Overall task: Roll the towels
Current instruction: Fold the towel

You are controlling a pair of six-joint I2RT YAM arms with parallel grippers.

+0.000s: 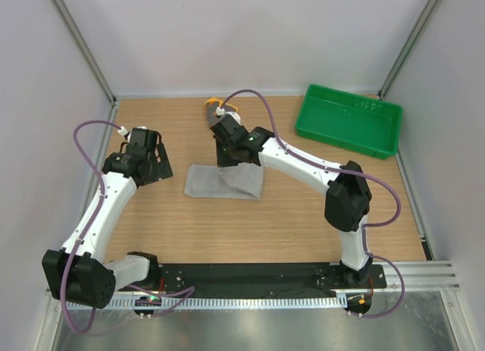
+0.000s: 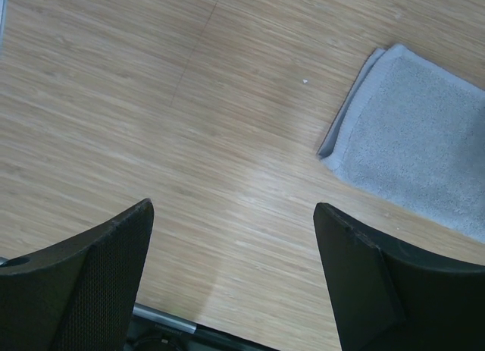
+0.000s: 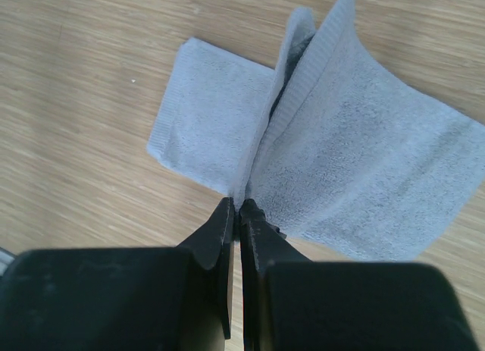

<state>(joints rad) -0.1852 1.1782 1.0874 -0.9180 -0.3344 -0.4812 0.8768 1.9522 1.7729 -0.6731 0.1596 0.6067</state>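
Note:
The light grey towel [image 1: 220,183] lies folded on the wooden table at the middle. My right gripper [image 1: 228,155] is shut on its top layer, and in the right wrist view [image 3: 239,207] it pinches that layer up into a raised ridge of the towel [image 3: 364,161]. The orange and yellow patterned towel [image 1: 214,106] lies behind the right wrist, mostly hidden by it. My left gripper [image 1: 157,163] is open and empty, left of the grey towel; in the left wrist view [image 2: 233,207] it is over bare wood, with the towel's corner [image 2: 417,139] at upper right.
A green plastic tray [image 1: 350,118] stands at the back right corner. Grey walls with metal posts close in the table on three sides. A black rail with the arm bases runs along the near edge.

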